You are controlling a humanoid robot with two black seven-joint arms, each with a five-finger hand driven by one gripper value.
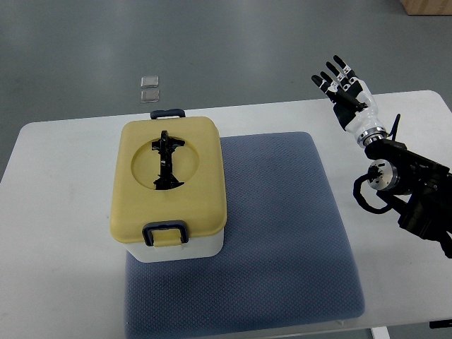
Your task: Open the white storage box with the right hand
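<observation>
A white rectangular table [63, 282] with rounded corners is seen from steeply above, standing on a grey floor [212, 42]. A blue-grey textured fabric mat [282, 233] is spread over the middle and right part of the tabletop.

A white plastic storage box [169, 187] with a mustard-yellow lid [198, 176] is set on the left edge of the mat, partly over the bare table. The lid is shut. A black folding handle [166, 161] is laid flat in a round recess in the centre of the lid. A dark blue latch [165, 234] is seen clipped at the near edge of the lid, and a second dark blue latch [168, 112] at the far edge.

The right hand [346, 88], black and white with jointed fingers, is held above the far right part of the table, well apart from the box. Its fingers [332, 70] are spread wide and extended, and nothing is held in them. Its black forearm [409, 187] is seen entering from the right edge.

Two small clear square pieces [149, 88] are seen lying on the floor beyond the table's far edge. A brown cardboard corner [427, 7] is visible at the top right.
</observation>
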